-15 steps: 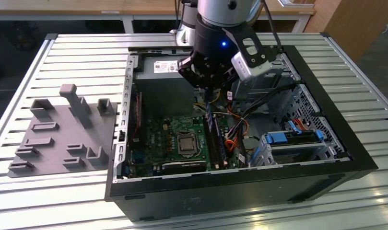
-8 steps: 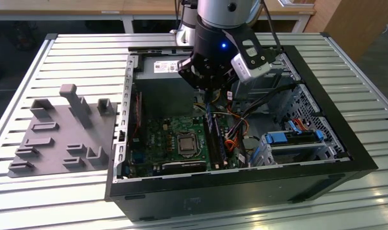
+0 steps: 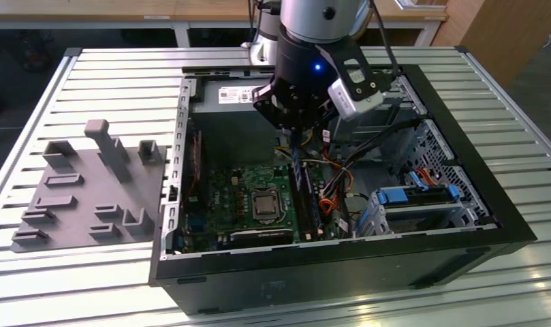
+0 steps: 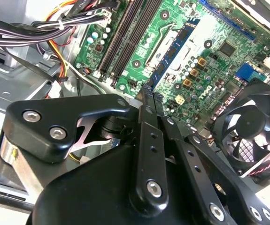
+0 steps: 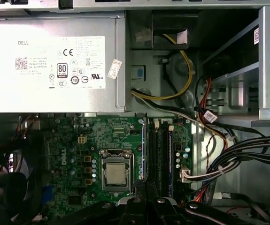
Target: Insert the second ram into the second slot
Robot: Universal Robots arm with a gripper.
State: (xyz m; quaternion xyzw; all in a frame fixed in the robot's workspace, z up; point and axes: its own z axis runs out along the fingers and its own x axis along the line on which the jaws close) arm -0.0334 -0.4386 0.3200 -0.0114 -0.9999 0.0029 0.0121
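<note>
Slatted silver metal worktop (image 3: 103, 82) fills the bg. At the exterior view's left I've got a grey plastic fixture block w/ upright pegs (image 3: 84, 191), lying just beside the open black PC case (image 3: 348, 272). Inside the case is a green motherboard (image 3: 225, 197) w/ a square silver CPU socket (image 3: 261, 204) approx. mid-board. Just right of the socket my black gripper (image 3: 296, 133) hangs over the board, pinched closed on the second ram (image 3: 301, 180), a long thin blue circuit-board stick seen edge-on. In the second wrist view the fingertips (image 4: 147, 108) clamp the stick, which reaches out from them over the board. In the first wrist view the stick (image 5: 144, 150) lines up w/ the socket-side edge of the black memory slots (image 5: 158, 154). I can't tell if it's seated. Further right are orange and black cables (image 3: 334, 197), then blue plastic drive-bay latches (image 3: 421, 194).
</note>
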